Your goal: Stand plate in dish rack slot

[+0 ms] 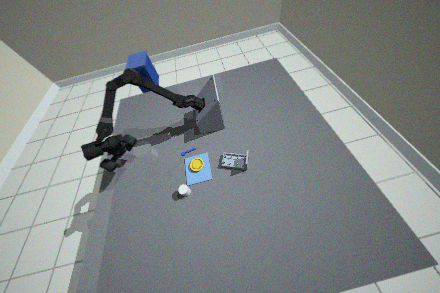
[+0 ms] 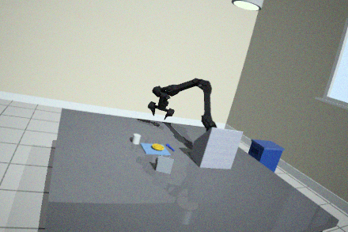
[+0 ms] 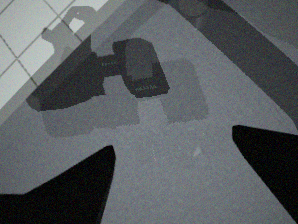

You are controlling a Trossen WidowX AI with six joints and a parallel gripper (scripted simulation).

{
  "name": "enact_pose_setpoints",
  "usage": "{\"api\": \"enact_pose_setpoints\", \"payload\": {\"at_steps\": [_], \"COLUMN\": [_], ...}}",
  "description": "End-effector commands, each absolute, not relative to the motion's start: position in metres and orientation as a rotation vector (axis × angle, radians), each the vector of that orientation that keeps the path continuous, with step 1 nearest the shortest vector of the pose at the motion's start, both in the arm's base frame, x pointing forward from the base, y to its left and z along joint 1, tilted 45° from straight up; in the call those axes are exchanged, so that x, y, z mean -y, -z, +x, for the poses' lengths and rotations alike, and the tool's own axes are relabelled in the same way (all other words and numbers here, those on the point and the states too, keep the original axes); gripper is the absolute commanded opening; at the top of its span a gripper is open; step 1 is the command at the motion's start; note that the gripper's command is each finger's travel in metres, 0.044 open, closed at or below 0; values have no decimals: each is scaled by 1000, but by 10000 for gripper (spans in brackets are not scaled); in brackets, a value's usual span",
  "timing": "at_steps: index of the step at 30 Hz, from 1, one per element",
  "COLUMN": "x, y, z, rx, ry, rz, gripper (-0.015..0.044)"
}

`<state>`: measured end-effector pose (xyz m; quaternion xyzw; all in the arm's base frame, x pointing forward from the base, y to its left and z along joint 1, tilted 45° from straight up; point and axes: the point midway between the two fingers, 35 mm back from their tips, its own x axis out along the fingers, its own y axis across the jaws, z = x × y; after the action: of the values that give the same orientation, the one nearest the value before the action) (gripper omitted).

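The yellow plate (image 1: 197,164) (image 2: 157,146) lies flat on a light blue mat (image 1: 204,179) (image 2: 147,150). The small grey dish rack (image 1: 247,158) (image 2: 164,165) stands beside the mat, with a taller panel at one end; its slots are too small to make out clearly. My gripper (image 1: 122,155) (image 2: 160,116) (image 3: 172,142) is open and empty. It hangs above the table, well away from the plate, on the opposite side of the mat from the rack. The wrist view shows only table, floor tiles and the arm's shadow between and beyond the fingers, with neither plate nor rack.
A white cup (image 1: 184,190) (image 2: 136,138) stands near one mat corner. A small blue utensil (image 1: 188,152) (image 2: 170,147) lies beside the mat. A tall grey board (image 1: 212,119) (image 2: 221,149) stands near the arm's base. A blue box (image 1: 142,68) (image 2: 270,154) is behind the table.
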<state>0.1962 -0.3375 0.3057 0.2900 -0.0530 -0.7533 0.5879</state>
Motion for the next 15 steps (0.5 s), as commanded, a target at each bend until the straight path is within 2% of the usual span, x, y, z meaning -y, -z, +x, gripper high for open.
{"api": "enact_pose_setpoints", "payload": {"at_steps": [1,15], "x": [330,287], "y": [-286,-218], "z": [211,265], "rx": [0,-434], "ry": [1727,1553], "rz": [633,417], "gripper": [400,400]}}
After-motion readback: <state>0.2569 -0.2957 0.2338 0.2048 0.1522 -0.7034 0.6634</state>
